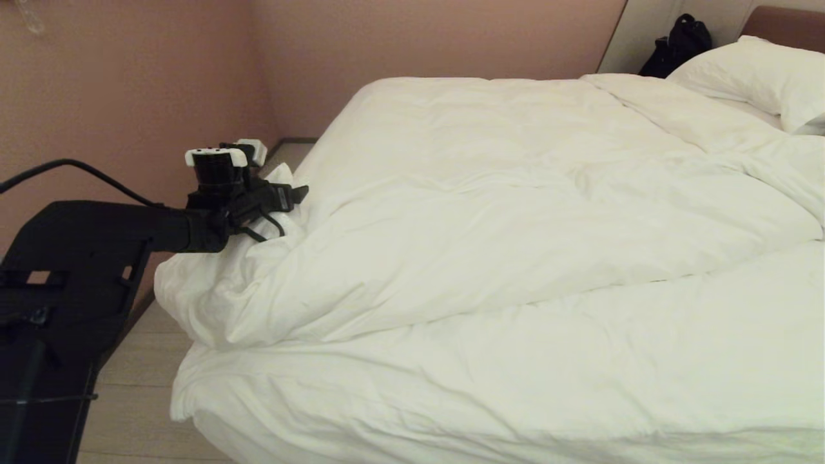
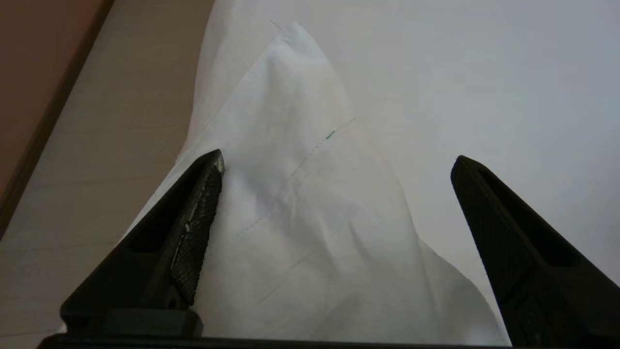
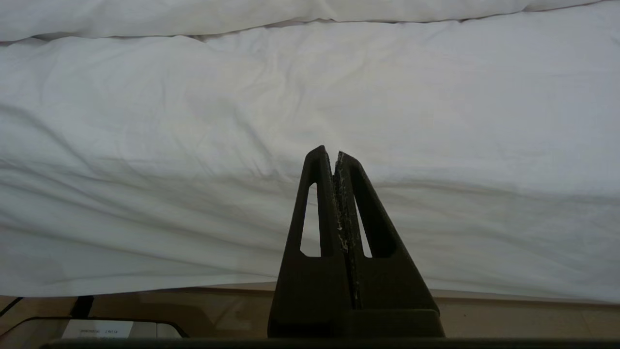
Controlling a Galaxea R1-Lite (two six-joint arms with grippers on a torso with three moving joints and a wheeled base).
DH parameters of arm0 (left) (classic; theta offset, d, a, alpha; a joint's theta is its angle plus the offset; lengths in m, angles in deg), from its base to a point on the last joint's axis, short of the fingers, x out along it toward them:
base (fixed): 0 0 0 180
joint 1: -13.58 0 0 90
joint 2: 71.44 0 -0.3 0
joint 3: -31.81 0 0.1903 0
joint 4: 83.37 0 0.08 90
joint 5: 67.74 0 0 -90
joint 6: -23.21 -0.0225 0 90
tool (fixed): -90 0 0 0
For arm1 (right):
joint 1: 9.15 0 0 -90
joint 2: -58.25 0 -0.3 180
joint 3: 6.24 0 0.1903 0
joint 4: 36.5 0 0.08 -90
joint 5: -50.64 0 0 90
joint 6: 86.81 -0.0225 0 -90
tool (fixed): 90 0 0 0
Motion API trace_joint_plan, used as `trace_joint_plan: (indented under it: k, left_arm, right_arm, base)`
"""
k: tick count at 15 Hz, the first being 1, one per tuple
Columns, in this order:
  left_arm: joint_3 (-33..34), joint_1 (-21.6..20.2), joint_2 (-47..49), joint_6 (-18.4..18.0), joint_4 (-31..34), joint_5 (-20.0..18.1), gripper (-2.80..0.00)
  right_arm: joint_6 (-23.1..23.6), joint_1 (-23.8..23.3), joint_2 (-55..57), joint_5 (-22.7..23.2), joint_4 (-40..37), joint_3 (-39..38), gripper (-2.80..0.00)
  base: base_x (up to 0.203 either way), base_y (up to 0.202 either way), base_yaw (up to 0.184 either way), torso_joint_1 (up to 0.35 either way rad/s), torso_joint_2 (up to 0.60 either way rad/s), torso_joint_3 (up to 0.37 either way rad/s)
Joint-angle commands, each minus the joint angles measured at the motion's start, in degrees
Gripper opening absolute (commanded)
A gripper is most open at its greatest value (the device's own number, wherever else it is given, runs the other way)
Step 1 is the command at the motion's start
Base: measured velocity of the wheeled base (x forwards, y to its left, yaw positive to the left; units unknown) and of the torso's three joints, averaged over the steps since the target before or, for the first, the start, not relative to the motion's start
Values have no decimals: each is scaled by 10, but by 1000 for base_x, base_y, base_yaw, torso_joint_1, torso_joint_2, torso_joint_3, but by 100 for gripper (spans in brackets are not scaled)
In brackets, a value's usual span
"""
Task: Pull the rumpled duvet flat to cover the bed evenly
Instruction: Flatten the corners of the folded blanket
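The left hand (image 1: 289, 195) hovers over the left edge of the bed (image 1: 271, 432), fingers (image 2: 193, 232) spread wide with nothing clamped between them, and a peaked corner of the duvet (image 1: 490, 212) stands up in the gap. The wrist view shows it well: the cloth rises to a point, a stitched seam running across it, with one finger just beside the fold and the other well apart from it. The duvet itself lies bunched across the far part of the mattress, its near edge cutting diagonally from the left corner up to the right, so a broad band of white bedding on the near side lies outside it. The pillow (image 1: 760, 84) sits far right by the headboard. The right hand (image 3: 336, 160) hangs parked low at the near side of the bed, fingers pressed together on nothing. The step in hand looks like work on that left corner. To do it well, the open hand should come down around the thick seamed part, not the thin tip, close firmly, then draw toward the near-left corner low and steady so the cloth slides rather than lifts. The floor (image 1: 138, 361) is close at the left, so an overshoot could drag the corner off the mattress.
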Motion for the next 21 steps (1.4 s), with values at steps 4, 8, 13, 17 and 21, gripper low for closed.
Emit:
trace_joint_plan:
  k: [4,8,13,17,21]
  left_arm:
    - [0,-4,13,0,1,0,-280]
    - [2,-6,10,-1,3,1,-280]
    - [10,-7,-8,-1,3,15,-280]
    - [45,-7,-62,-2,4,15,-280]
    - [160,-17,-157,-21,0,21,-280]
  right_arm:
    - [0,0,1,1,0,0,-280]
    - [0,0,1,1,0,0,-280]
    - [0,0,1,1,0,0,-280]
    - [0,0,1,1,0,0,-280]
    - [0,0,1,1,0,0,-280]
  base:
    - [0,0,0,0,0,0]
    - [0,0,0,0,0,0]
    - [0,0,0,0,0,0]
    - [0,0,0,0,0,0]
    - [0,0,0,0,0,0]
